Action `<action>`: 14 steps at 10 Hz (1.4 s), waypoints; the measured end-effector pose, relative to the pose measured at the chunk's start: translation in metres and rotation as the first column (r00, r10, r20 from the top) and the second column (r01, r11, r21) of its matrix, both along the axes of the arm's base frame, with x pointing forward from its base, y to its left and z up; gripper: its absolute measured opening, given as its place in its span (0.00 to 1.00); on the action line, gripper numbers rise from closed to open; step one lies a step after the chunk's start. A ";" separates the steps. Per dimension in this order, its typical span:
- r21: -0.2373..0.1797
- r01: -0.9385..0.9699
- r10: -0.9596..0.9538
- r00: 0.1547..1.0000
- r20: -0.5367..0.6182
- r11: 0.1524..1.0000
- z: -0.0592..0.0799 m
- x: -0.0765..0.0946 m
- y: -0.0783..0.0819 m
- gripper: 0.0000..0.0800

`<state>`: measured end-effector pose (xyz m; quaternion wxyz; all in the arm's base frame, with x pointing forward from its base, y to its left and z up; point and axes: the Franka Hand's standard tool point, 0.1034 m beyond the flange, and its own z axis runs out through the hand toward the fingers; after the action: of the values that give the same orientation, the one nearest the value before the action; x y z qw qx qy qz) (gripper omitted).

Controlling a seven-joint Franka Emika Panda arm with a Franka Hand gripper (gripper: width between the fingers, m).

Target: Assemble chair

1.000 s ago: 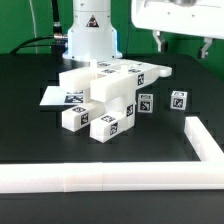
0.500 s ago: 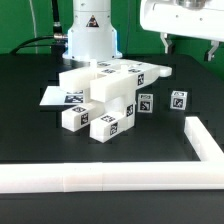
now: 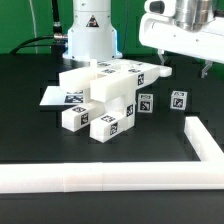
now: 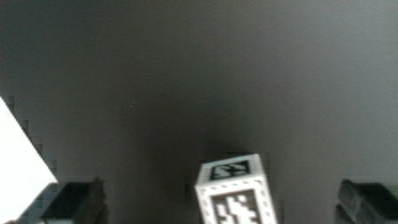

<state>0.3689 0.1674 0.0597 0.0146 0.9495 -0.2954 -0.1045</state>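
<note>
The chair's white glossy pieces (image 3: 105, 95) lie piled at the table's middle, with tags on several faces. A small tagged white block (image 3: 146, 103) stands just to the exterior view's right of the pile. Another small tagged block (image 3: 179, 100) stands alone further right. My gripper (image 3: 187, 64) hangs open and empty above that lone block, well clear of it. In the wrist view the gripper (image 4: 222, 208) is open, with the dark fingers (image 4: 71, 205) at either side. A tagged white block (image 4: 237, 190) shows between them on the black table below.
A long white L-shaped rail (image 3: 110, 176) runs along the table's front and up the exterior view's right side. The marker board (image 3: 58, 97) lies flat, partly under the pile's left side. The robot's base (image 3: 92, 35) stands behind the pile. A white edge (image 4: 15, 150) shows in the wrist view.
My gripper has come down toward the lone small block on the exterior view's right. It stays open. The pieces have not moved.
</note>
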 end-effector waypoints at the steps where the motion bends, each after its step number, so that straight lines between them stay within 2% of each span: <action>1: -0.002 -0.011 0.011 1.000 -0.009 1.000 -0.003 -0.005 -0.006 0.81; 5: 0.002 -0.061 0.061 0.998 -0.034 0.998 -0.009 -0.020 -0.030 0.81; 8: 0.013 -0.089 0.089 0.995 -0.033 0.996 -0.007 -0.015 -0.050 0.81; 10: 0.021 -0.103 0.103 0.994 -0.020 0.994 -0.005 -0.003 -0.064 0.81; 14: 0.033 -0.120 0.119 0.993 0.015 0.992 0.004 0.037 -0.088 0.81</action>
<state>0.4064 0.0795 0.0634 0.0029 0.9663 -0.2362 -0.1022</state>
